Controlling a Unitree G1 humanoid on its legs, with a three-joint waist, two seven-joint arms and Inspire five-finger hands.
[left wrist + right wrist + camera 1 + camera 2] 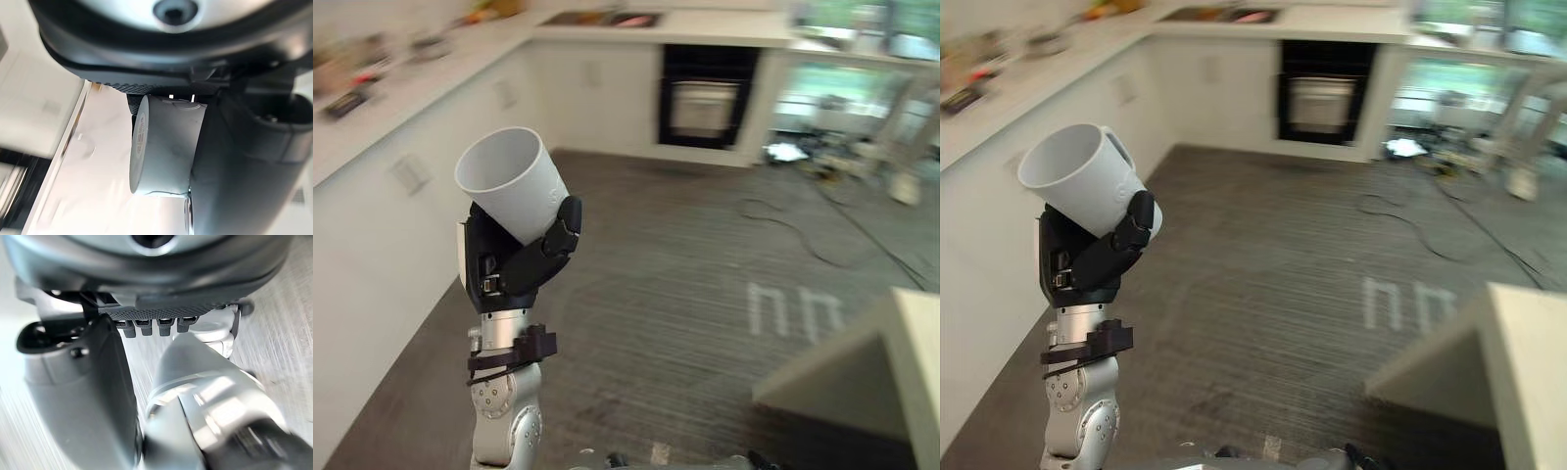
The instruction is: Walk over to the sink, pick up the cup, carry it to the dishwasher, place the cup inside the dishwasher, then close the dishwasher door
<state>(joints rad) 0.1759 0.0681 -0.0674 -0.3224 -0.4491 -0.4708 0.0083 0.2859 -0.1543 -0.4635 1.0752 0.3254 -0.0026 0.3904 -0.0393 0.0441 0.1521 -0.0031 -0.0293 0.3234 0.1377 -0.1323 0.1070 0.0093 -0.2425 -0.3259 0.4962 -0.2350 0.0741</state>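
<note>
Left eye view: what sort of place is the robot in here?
A kitchen, probably domestic or a test mock-up: a built-in black oven under a white countertop, white cabinet fronts along the left wall, and a white cup gripped in the left robot hand.

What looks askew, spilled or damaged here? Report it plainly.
The white cup is askew: the left hand holds it by its lower part, fingers curled round it, with the mouth leaning up and toward the robot's left rather than upright. No spill or damage shows.
</note>
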